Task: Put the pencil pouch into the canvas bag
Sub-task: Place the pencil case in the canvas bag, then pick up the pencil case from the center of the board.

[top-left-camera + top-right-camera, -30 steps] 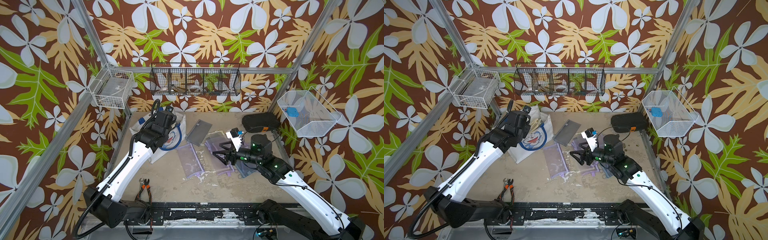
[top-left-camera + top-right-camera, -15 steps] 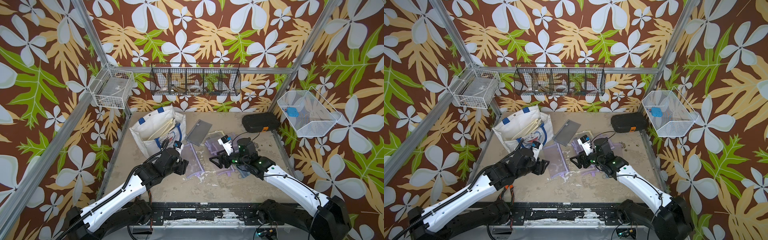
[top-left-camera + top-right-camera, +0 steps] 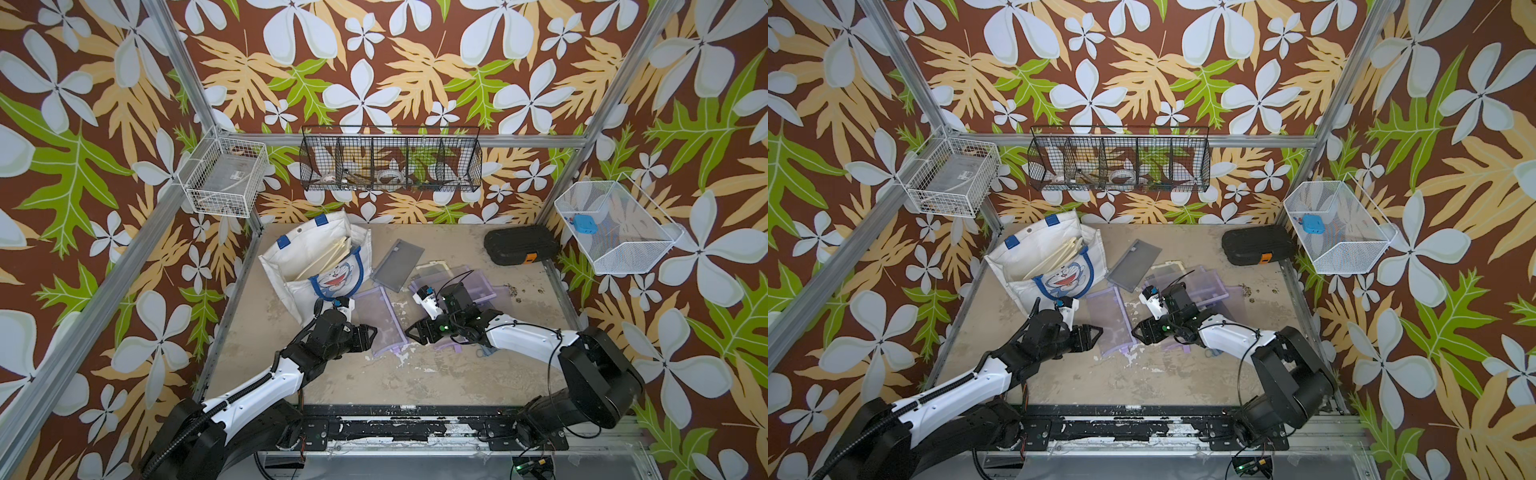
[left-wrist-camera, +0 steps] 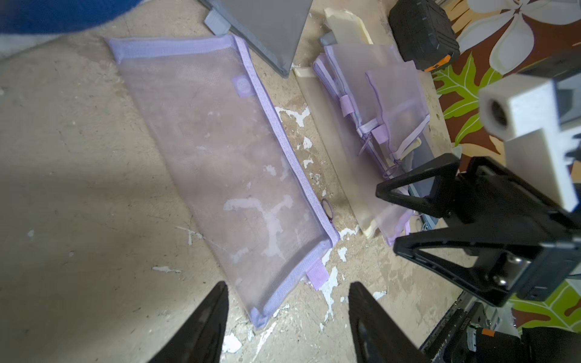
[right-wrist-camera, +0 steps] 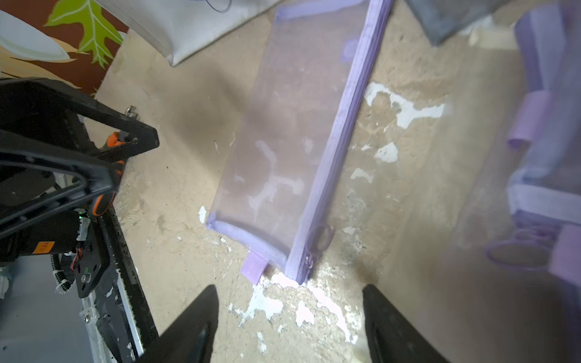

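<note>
Pouch (image 4: 226, 163): flat lilac mesh, likely light, limp; pinch near zip-end corner. Left gripper (image 4: 287, 286), right gripper (image 5: 289, 289): jaws spread, holding nothing.

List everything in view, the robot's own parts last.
canvas bag: one, white with blue handles, table's back left, open.
pencil pouch: one, purple mesh, flat between both end effectors.
pouch pile: several, purple, overlapping, by the right arm.
grey pouch: one, grey, beside the bag.
black case: one, orange tab, back right.
white wire basket: one, left post.
black wire basket: one, back wall.
white mesh basket: one, right wall, holds a blue item.
table: one, beige, worn.
left end effector: one, black, open, empty.
right end effector: one, black, open, empty.
</note>
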Robot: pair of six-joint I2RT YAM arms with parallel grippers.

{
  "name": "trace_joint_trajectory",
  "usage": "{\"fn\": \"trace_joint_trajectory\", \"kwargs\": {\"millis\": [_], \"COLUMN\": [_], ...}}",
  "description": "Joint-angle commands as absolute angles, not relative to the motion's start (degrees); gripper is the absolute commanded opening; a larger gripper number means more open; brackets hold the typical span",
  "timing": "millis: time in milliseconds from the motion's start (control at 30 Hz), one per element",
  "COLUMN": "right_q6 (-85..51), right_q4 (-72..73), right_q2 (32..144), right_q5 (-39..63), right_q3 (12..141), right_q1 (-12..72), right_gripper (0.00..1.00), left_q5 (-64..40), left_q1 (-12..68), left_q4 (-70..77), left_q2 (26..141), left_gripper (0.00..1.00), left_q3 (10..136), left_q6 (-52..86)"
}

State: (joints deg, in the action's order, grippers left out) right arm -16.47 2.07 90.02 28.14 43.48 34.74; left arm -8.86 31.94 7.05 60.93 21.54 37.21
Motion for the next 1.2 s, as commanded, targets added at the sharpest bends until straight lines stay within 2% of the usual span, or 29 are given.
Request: {"fn": "trace_joint_trajectory", "kwargs": {"millis": [0, 167, 533, 767, 967, 1167], "right_q6": [-18.8, -21.6, -20.9, -22.1, -24.5, -25.0], "right_q4": [7.4, 11.4, 9.1, 11.8, 15.3, 15.8], "right_q2": [93.4, 97.1, 105.8, 107.0, 106.0, 103.6], "right_q5": [27.7, 26.2, 24.3, 26.8, 29.8, 29.9], "right_q3": [44.3, 45.2, 51.6, 50.4, 48.4, 47.1], "right_q1": [35.7, 36.5, 37.4, 38.2, 38.4, 38.4], "right_gripper": [0.70, 0.68, 0.66, 0.57, 0.43, 0.18], "left_q5": [-10.7, -9.2, -9.3, -12.1, -14.7, -15.5], "left_q1": [31.0, 31.0, 31.0, 31.1, 31.3, 31.6], "left_q4": [14.5, 20.2, 25.1, 30.6, 34.9, 35.6], "left_q2": [64.3, 69.1, 79.6, 83.7, 85.0, 84.0], "left_gripper": [0.61, 0.58, 0.52, 0.51, 0.50, 0.47], "left_q3": [19.7, 18.0, 19.8, 18.9, 18.0, 17.2], "left_q6": [37.5, 39.0, 40.1, 42.8, 44.6, 44.9]}}
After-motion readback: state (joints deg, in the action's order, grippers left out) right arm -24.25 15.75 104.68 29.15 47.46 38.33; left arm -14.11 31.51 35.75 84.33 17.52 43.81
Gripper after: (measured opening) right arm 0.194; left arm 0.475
